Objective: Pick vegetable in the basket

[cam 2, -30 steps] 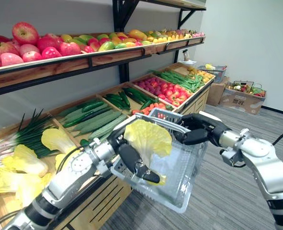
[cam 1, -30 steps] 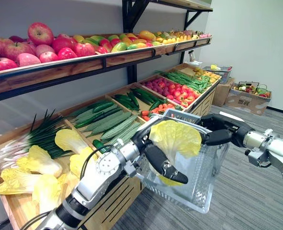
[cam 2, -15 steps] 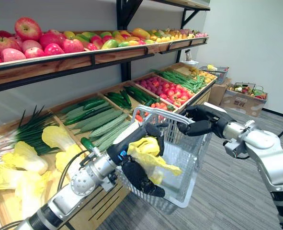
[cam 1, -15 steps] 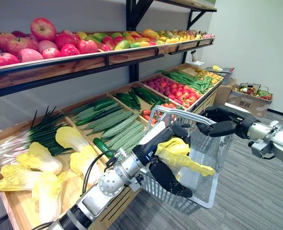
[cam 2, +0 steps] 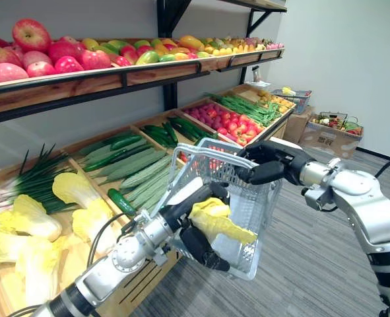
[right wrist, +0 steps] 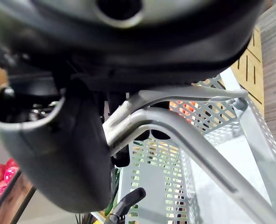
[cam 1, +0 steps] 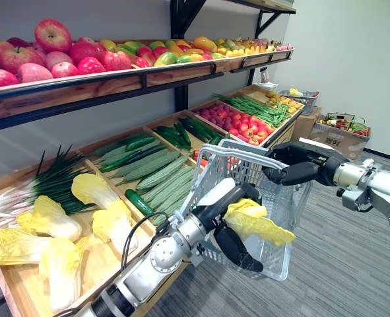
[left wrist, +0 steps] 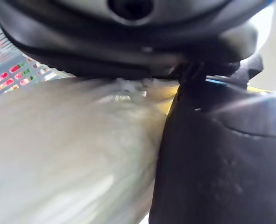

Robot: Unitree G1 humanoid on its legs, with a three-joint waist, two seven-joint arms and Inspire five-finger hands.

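left hand [cam 1: 233,239]: nearest the camera, reaching in from lower left; dark fingers and thumb curled round a cabbage leaf, clamped on it.
cabbage leaf [cam 1: 257,223]: yellow, crumpled; held in the left hand inside the open mouth of the basket, mesh showing behind it. cannot tell whether it touches the basket floor. the left wrist view gives it as a pale blur [left wrist: 72,154] pressed against the hand.
basket [cam 1: 282,261]: grey plastic mesh, tipped with its mouth toward the robot, held in the air just beside the front edge of the produce stand.
basket handle [right wrist: 175,119]: grey bar, raised; it runs under the right hand's palm in the right wrist view.
right hand [cam 1: 299,170]: comes in from the right, fingers wrapped round the basket handle at the far upper side, closed on it.
loose cabbages [cam 1: 49,221]: yellow heads lying in the nearest lower bin, left of the left arm.
scallions [cam 1: 39,188]: a bunch behind the loose cabbages, green tops toward the wall.
cucumbers [cam 1: 155,173]: next bin along, pale ridged ones beside darker smooth ones.
tomatoes [cam 1: 237,122]: small red ones in a bin past the basket.
green beans [cam 1: 255,109]: pile in the bin after the tomatoes.
apples [cam 1: 56,56]: red, on the upper shelf at its near end; mixed yellow and green fruit farther along it.
cardboard box [cam 1: 340,137]: on the floor at the far wall, produce on top.
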